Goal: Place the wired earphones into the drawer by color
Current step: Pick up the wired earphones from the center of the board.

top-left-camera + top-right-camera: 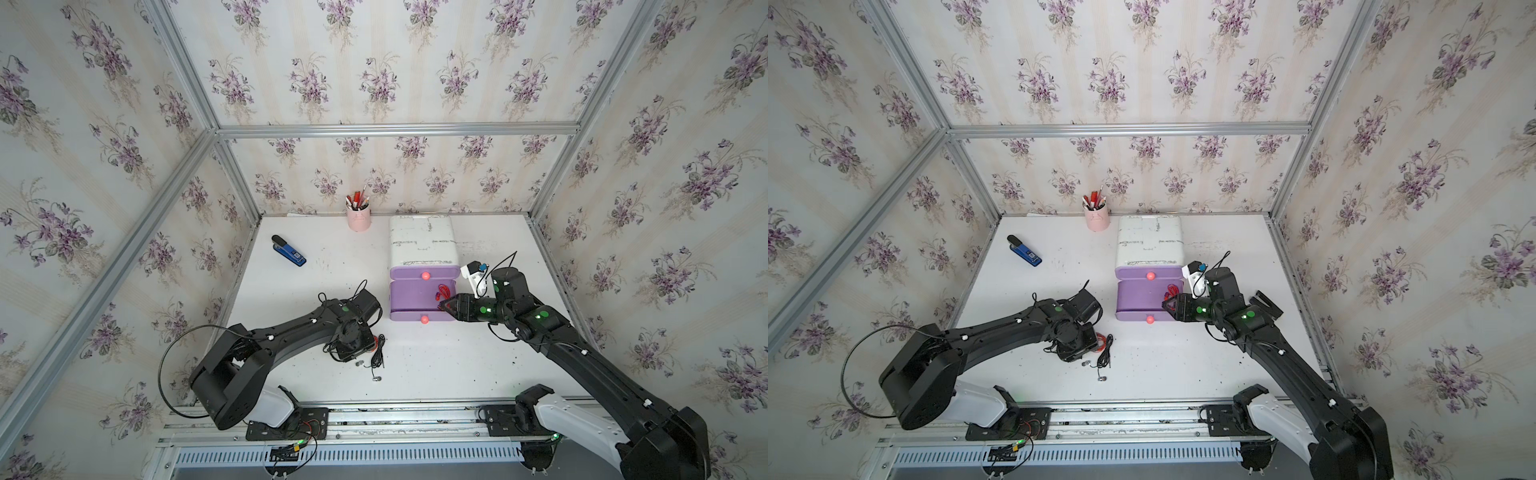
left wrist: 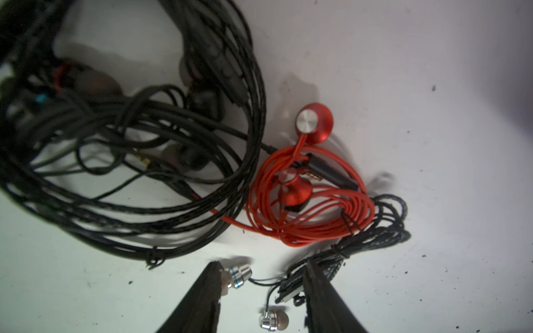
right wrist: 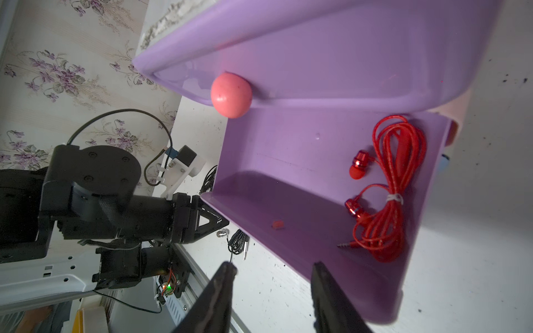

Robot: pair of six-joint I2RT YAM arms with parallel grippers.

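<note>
On the table lies a pile of wired earphones: a large black tangle, a red-orange coil and a small black bundle with silver earbuds. My left gripper hangs open over this small bundle, one finger by an earbud and the other on the cable. The white drawer unit has a purple drawer pulled out, with red earphones inside it. My right gripper stands open and empty at that drawer's front right corner.
A pink pen cup stands at the back wall beside the drawer unit. A blue stapler lies at the back left. The closed upper drawer's pink knob juts out over the open drawer. Metal rails run along the front edge.
</note>
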